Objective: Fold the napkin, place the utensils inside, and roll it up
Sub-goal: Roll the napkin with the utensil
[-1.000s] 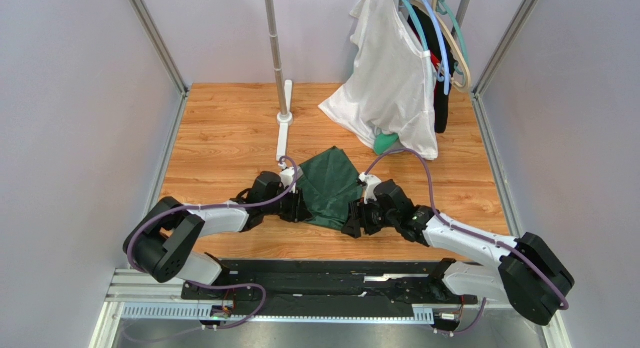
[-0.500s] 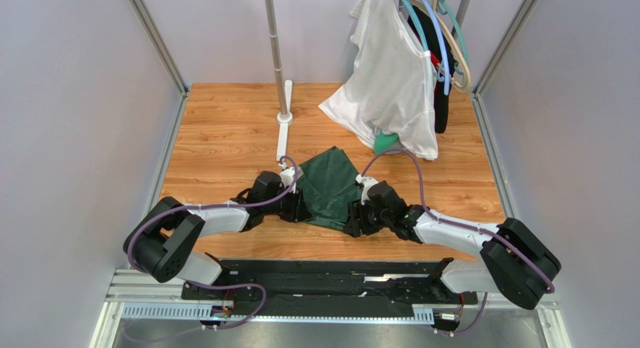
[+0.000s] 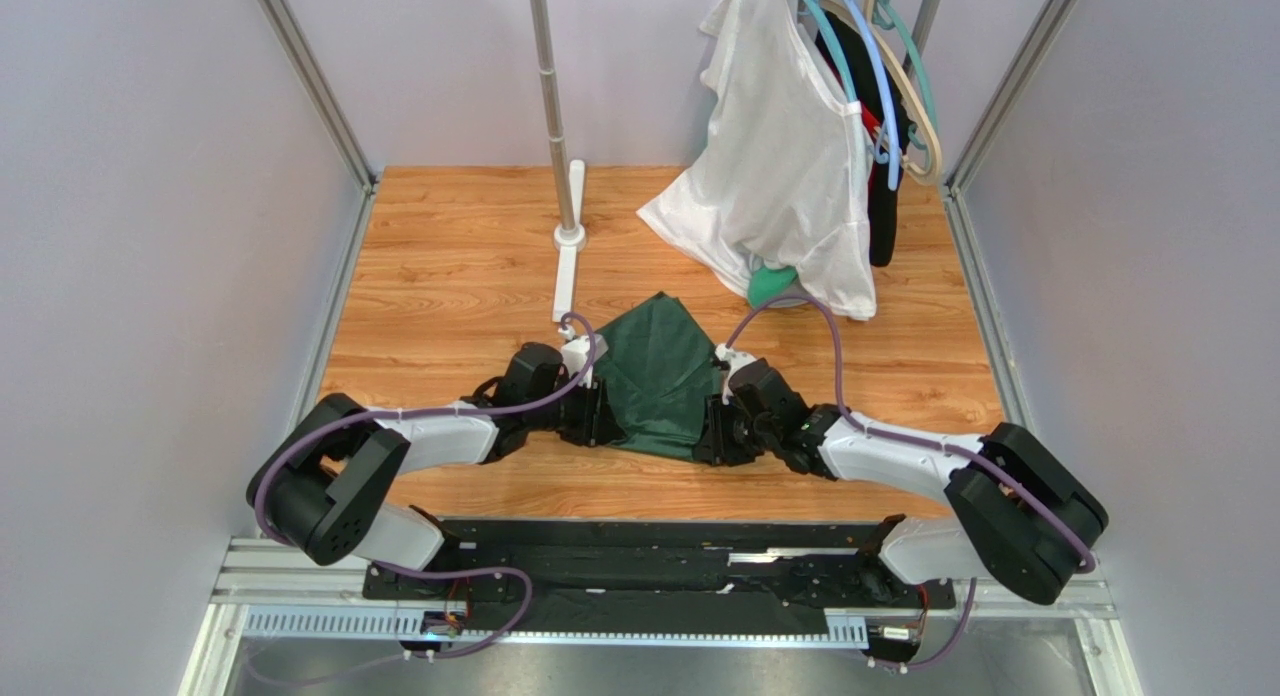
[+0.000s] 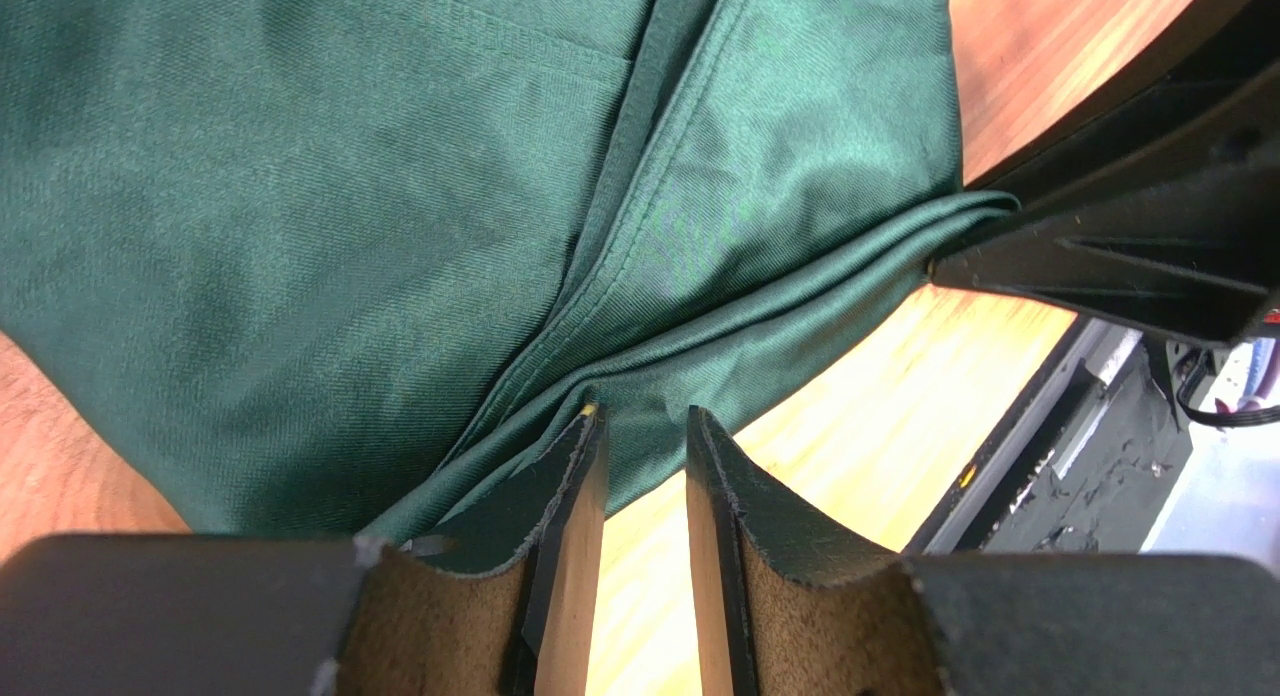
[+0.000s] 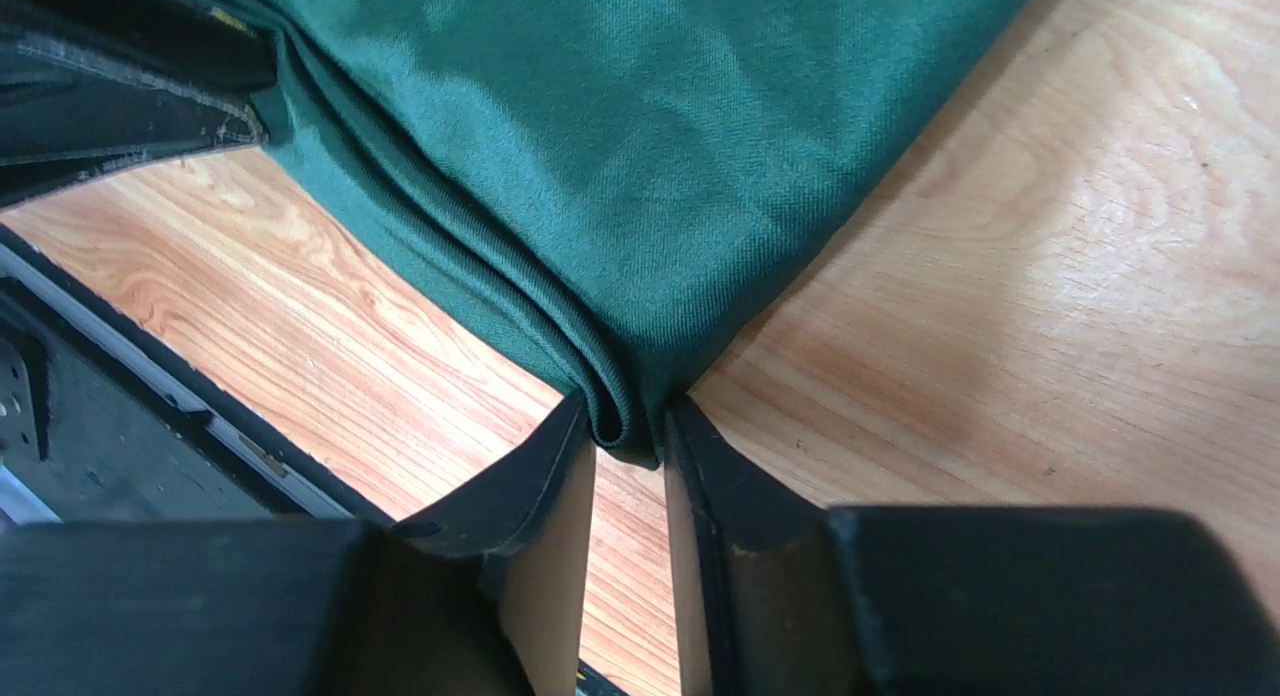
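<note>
Top external view: the napkin (image 3: 657, 369) lies mid-frame on the bench (image 3: 451, 276), dark green, layered, tapering toward the top. Folding looks to be in hand. The left gripper (image 4: 639, 426) has its jaws apart at the lower left edge, and the right gripper (image 5: 624, 426) has jaws pinching a lower corner. The fold calls for carrying both corners over evenly.

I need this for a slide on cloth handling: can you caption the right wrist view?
Right gripper pinching a folded corner of the dark green napkin on the wooden table.
</note>
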Robot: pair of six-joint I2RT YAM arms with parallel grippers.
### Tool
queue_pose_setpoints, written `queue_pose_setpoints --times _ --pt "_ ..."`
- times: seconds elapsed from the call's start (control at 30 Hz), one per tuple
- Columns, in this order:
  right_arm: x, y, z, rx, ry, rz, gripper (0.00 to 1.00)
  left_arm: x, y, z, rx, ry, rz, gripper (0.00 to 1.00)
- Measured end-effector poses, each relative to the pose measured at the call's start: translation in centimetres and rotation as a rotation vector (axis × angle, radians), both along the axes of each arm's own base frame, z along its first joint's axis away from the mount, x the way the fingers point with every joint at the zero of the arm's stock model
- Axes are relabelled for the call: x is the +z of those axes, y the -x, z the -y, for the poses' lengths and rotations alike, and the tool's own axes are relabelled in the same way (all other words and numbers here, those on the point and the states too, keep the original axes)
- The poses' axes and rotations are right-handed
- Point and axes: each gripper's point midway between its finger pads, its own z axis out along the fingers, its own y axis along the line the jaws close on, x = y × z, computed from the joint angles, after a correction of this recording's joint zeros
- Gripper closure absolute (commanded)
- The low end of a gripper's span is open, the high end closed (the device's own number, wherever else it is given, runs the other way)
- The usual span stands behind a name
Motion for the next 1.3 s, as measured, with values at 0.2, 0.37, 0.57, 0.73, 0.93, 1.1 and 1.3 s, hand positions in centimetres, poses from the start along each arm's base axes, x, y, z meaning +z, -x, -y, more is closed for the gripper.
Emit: queue_pose_setpoints --times 0.2,0.37,0.57,0.73,0.93,1.1,1.3 --pt "0.0 -0.3 -0.1 -0.036 -0.01 -0.029 1.0 0.1 0.3 0.2 -0.021 0.011 -0.002 0.5" --pt "0.0 -0.8 -0.1 -0.061 -0.016 -0.051 1.0 0.9 0.3 -0.1 -0.024 0.003 0.026 0.42" --pt "-0.1 -1.1 0.1 -0.082 -0.019 -0.068 1.0 3.5 -0.4 -1.8 0.045 -0.026 0.139 0.43" --pt "-0.1 -1.3 0.1 -0.089 -0.018 -0.073 1.0 3.8 -0.9 -3.0 0.109 -0.062 0.167 0.46" --pt "0.0 -1.3 0.2 -0.09 -0.014 -0.077 1.0 2.9 -0.9 -4.7 0.196 -0.125 0.137 0.48" --pt "0.0 -1.3 0.2 -0.091 -0.01 -0.08 1.0 3.0 -0.9 -5.8 0.267 -0.13 0.144 0.49" --pt "0.0 -1.3 0.3 -0.089 -0.007 -0.08 1.0 1.0 -0.5 -6.6 0.295 -0.195 0.078 0.5"
